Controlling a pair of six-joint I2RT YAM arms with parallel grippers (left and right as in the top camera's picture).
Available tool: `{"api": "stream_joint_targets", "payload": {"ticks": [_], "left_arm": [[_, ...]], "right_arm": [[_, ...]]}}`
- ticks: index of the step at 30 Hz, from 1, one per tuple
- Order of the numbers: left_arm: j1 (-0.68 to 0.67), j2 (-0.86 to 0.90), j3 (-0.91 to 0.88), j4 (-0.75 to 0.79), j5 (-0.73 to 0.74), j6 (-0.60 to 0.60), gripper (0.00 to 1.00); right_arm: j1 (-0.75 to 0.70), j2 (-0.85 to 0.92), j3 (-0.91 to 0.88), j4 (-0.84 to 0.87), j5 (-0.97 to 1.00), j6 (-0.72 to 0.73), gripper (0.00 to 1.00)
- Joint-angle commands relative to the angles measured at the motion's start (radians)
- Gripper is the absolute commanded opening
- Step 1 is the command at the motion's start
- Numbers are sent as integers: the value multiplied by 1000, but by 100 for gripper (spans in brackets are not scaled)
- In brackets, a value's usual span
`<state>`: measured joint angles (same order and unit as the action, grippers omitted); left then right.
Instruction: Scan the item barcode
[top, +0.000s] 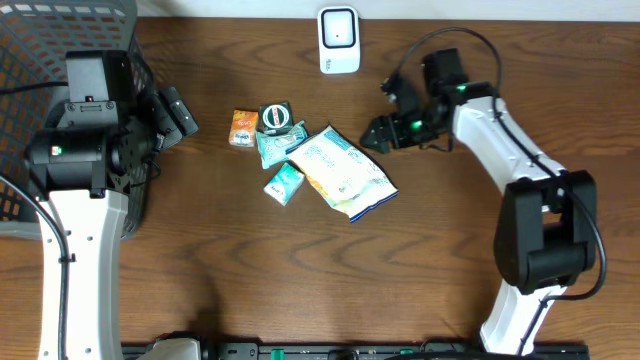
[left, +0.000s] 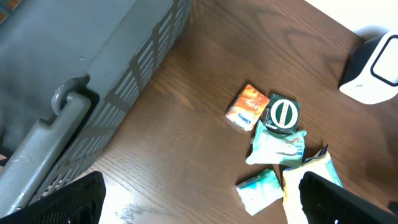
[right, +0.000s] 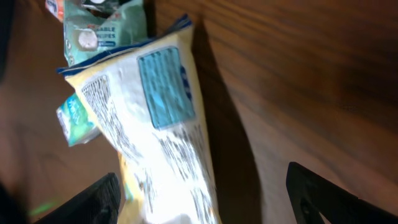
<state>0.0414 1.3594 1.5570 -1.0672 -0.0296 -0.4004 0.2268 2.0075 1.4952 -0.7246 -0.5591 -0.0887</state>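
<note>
So the white-and-yellow snack bag (top: 343, 172) is lying flat in the middle of the bench (top: 450, 280), touching the teal packet (top: 275, 145) in a little pile with an orange packet (top: 243, 127) and a small mint-green one (top: 284, 183). The right pincer (top: 380, 131) is hovering just beside the bag's upper right edge, fingers spread wide, gripping nothing. The left pincer (left: 202, 190) is hanging released too, by the grey basket (left: 93, 74). The white scanner (top: 339, 40) is sitting at the far edge, well apart from the bag.
</note>
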Motion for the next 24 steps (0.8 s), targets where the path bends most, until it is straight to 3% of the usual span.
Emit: {"api": "stream_joint_targets", "payload": {"ticks": [1, 10, 12, 16, 17, 18, 24], "left_arm": [[4, -6, 0, -2, -5, -9, 98], [4, -6, 0, -2, -5, -9, 98], [4, -6, 0, -2, -5, -9, 98], [4, -6, 0, -2, -5, -9, 98], [4, -6, 0, -2, -5, -9, 98], [4, -6, 0, -2, -5, -9, 98], [4, -6, 0, -2, -5, -9, 98]], "right_arm": [[61, 49, -11, 40, 30, -43, 80], [147, 177, -11, 59, 26, -40, 77], [160, 193, -11, 37, 22, -40, 65], [174, 200, -11, 2, 14, -39, 20], [174, 196, -11, -1, 6, -38, 4], [174, 195, -10, -1, -2, -26, 1], [127, 137, -2, 2, -25, 44, 1]]}}
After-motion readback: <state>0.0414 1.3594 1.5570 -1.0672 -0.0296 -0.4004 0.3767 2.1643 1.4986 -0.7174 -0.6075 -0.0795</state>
